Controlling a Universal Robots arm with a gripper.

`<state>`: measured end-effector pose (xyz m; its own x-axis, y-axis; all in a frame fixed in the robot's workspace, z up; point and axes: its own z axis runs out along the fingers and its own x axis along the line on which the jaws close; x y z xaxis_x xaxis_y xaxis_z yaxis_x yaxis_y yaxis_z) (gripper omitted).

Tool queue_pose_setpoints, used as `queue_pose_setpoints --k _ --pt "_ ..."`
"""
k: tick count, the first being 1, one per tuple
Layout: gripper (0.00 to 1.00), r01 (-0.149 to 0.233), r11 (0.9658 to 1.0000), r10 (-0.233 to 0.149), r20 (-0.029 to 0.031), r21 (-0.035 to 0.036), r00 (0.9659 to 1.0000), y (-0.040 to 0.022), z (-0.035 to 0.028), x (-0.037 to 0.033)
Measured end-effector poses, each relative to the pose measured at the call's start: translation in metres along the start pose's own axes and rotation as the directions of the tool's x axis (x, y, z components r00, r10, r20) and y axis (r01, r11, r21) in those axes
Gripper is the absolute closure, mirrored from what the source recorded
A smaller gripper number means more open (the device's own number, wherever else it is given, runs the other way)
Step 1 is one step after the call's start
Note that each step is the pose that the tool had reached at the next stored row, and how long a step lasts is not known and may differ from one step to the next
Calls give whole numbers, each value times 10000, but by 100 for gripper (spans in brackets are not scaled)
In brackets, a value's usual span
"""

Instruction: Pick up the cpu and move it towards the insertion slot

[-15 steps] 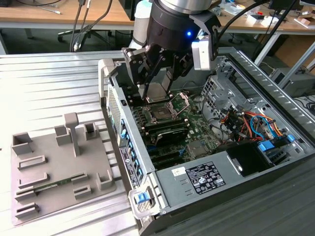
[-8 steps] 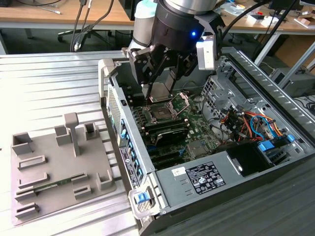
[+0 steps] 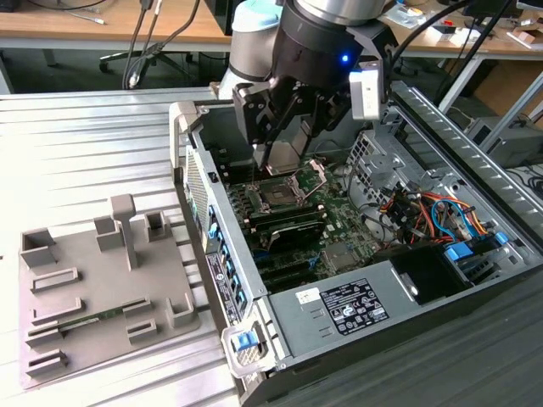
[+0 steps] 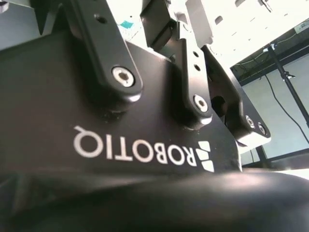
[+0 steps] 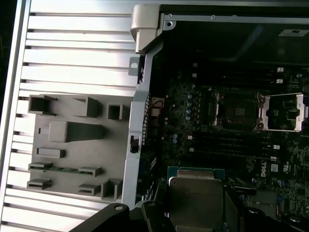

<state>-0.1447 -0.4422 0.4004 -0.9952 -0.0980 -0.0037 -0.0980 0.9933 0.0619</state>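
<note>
The gripper (image 3: 279,159), closest to the wrist cameras, was seen clamped on the cpu (image 5: 195,198). The cpu was held flat by its edges with the metal top upward, presumably so that it could be lowered level.

Beneath everything a ribbed metal table (image 3: 85,144) was spread. On it, directly under the gripper, an open computer case (image 3: 216,271) was laid on its side, so that the board faced upward. Out to one side of the gripper, well apart from it, a grey holder (image 3: 161,280) was set on the table, and a thin green memory stick (image 5: 63,169) was lodged in it.

Close below the gripper the insertion slot (image 3: 277,195) was exposed, with its bracket (image 3: 312,175) swung back, apparently to admit the cpu. The cpu was judged not yet to be touching the slot.

Beyond the gripper, wooden desks (image 3: 85,25) and hanging cables (image 3: 144,42) were to be seen.
</note>
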Motion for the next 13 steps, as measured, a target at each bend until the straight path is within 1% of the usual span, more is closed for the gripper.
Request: queue_pose_setpoints --k 4,6,13 --pt "45 1 10000 -1 0 0 10000 -4 0 -45" --pt "45 0 10000 0 0 0 10000 -8 0 -80" --pt "45 0 10000 0 0 0 10000 -14 0 -143"
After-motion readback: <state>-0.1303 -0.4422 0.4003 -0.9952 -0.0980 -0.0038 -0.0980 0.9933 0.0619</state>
